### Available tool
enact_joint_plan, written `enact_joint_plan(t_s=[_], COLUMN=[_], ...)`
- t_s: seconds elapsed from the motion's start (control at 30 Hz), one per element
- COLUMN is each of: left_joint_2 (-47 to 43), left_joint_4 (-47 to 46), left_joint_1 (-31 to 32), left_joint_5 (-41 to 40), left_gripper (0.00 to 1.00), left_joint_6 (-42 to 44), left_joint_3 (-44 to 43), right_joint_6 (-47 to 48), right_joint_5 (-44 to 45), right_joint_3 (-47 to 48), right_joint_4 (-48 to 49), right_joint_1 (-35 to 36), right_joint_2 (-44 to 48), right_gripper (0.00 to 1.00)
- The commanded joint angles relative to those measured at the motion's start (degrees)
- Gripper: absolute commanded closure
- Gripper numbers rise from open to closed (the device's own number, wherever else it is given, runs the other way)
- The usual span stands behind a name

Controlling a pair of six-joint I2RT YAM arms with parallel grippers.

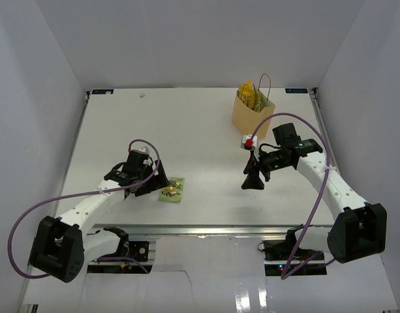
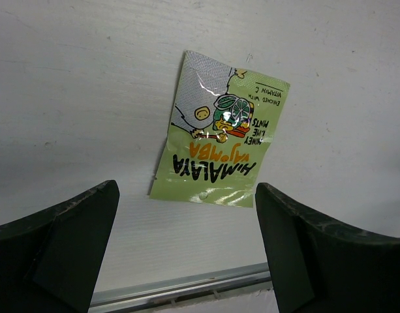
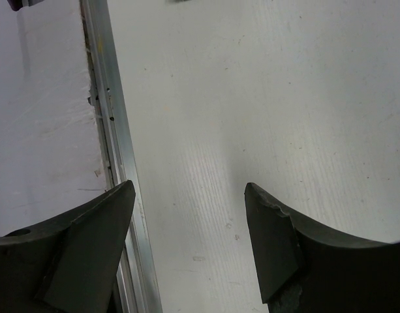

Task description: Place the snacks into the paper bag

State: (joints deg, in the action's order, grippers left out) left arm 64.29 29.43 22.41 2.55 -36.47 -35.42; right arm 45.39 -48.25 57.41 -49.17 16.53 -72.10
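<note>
A small light-green square snack pack point(image 1: 172, 190) lies flat on the white table near its front edge; in the left wrist view point(image 2: 219, 134) it lies just beyond my fingers. My left gripper point(image 1: 155, 184) is open and empty, just left of that pack. The tan paper bag point(image 1: 251, 114) stands upright at the back right, with yellow and green packets point(image 1: 248, 95) sticking out of its top. My right gripper point(image 1: 253, 182) is open and empty, pointing down at the table in front of the bag. The right wrist view shows only bare table between its fingers point(image 3: 278, 228).
A metal rail point(image 1: 206, 229) runs along the table's front edge; it also shows in the left wrist view point(image 2: 180, 287) and the right wrist view point(image 3: 115, 130). White walls enclose the table on three sides.
</note>
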Motion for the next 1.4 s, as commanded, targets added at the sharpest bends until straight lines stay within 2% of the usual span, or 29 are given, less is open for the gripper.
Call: enact_joint_plan(t_s=[0.0,0.57,0.87,1.2,1.37], left_joint_2=[-0.9,4.0,10.5,20.1,25.3], left_joint_4=[-0.9,-0.7,-0.8,-0.7,-0.3], left_joint_1=[0.4,0.9,4.7,9.8,11.3], left_joint_5=[-0.3,-0.9,-1.1,-4.9,-5.6], left_gripper=[0.04,0.06,0.07,0.18,0.36], left_joint_6=[0.9,2.3,2.5,-0.2,-1.4], left_joint_3=[-0.3,-1.4,-2.3,-5.2,-5.9], right_joint_6=[-0.4,2.0,-0.6,-1.5,-1.8], right_joint_5=[-2.3,-6.0,-8.9,-9.1,-8.9], right_joint_3=[0.0,1.3,1.0,0.6,0.2], right_joint_4=[1.3,0.9,3.5,4.3,4.3], right_joint_1=[-0.2,-0.2,-0.2,-0.2,-0.2], right_joint_2=[0.5,-4.2,-6.7,-7.0,-6.7], right_gripper=[0.26,0.26,0.26,0.26,0.26])
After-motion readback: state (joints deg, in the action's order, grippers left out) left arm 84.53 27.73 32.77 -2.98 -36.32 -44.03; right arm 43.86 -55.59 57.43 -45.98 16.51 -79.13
